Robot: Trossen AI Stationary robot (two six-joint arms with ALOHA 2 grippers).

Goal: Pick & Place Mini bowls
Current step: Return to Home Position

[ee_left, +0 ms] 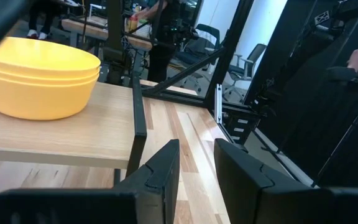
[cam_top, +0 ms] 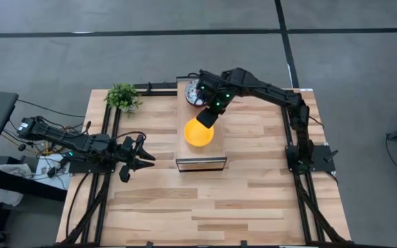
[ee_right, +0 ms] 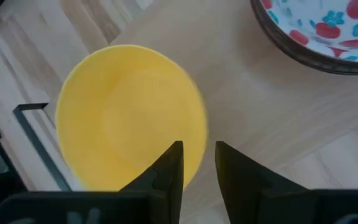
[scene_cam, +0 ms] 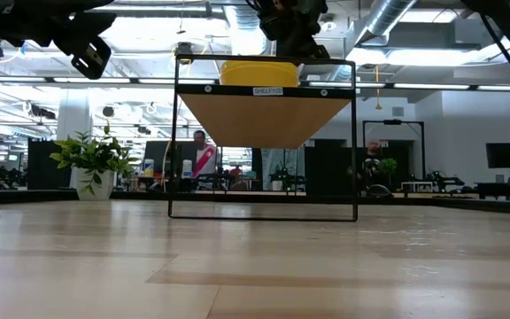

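A stack of plain yellow mini bowls [cam_top: 198, 133] [ee_left: 39, 78] [scene_cam: 255, 73] stands on its base on a small raised wooden shelf [cam_top: 185, 114] in a black frame. A white floral-speckled bowl [cam_top: 193, 89] [ee_right: 328, 31] sits on the same shelf, toward its far end. My right gripper [cam_top: 207, 118] [ee_right: 199, 152] hovers just over the top yellow bowl's rim [ee_right: 202, 134], open by a narrow gap, one finger above the inside and one outside. My left gripper [cam_top: 145, 156] [ee_left: 197, 152] waits open to the left of the shelf, holding nothing.
A small green potted plant [cam_top: 123, 96] [scene_cam: 96, 159] stands at the table's far left corner. The shelf's black frame legs [scene_cam: 173, 142] reach down to the table. Black rails run along the table's left and right sides. People and desks show in the room behind.
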